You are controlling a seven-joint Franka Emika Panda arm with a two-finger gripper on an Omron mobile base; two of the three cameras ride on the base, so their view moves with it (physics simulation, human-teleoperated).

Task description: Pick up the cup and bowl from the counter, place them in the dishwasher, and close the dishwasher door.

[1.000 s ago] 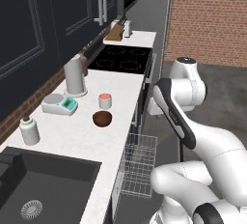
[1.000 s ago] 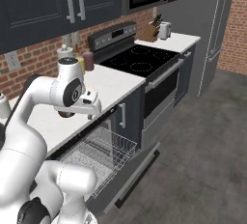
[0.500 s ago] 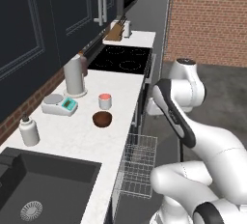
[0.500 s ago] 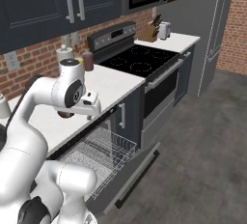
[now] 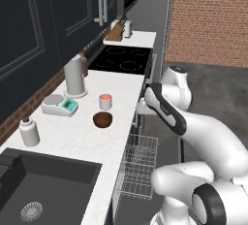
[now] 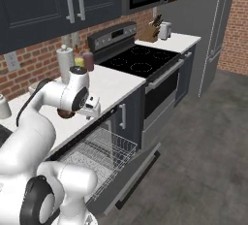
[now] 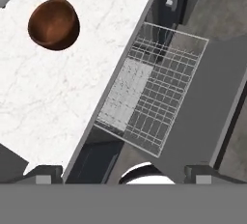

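1. White marbled counter (image 5: 116,98) runs from the lower left of the left base view up toward the top centre, under dark cabinets and a strip of brick wall.
2. On it, near the middle of that view, the cup (image 5: 105,102) stands upright, and the bowl (image 5: 102,120) sits just below it in the frame, close by but apart.
3. Left of those two stand a tall grey canister (image 5: 74,76) and a small kitchen scale (image 5: 59,105); a white soap bottle (image 5: 29,132) stands further down the left side, above the black sink (image 5: 38,185).
4. A black cooktop (image 5: 123,59) lies higher up the frame, with a knife block (image 5: 116,31) beyond it.
5. At lower centre the dishwasher (image 5: 138,168) has its wire rack (image 5: 140,166) pulled out; nothing lies in the rack.
6. In the right base view the dishwasher door (image 6: 138,175) hangs folded down, open, below the rack.
7. The gripper (image 5: 141,107) hangs at the counter's front edge, right of the cup and bowl and touching neither.
8. In the hand view the bowl sits at the upper left, the rack at centre right.
9. Both finger tips (image 7: 43,175) sit far apart at the bottom corners, so the claw is spread wide and holds nothing.
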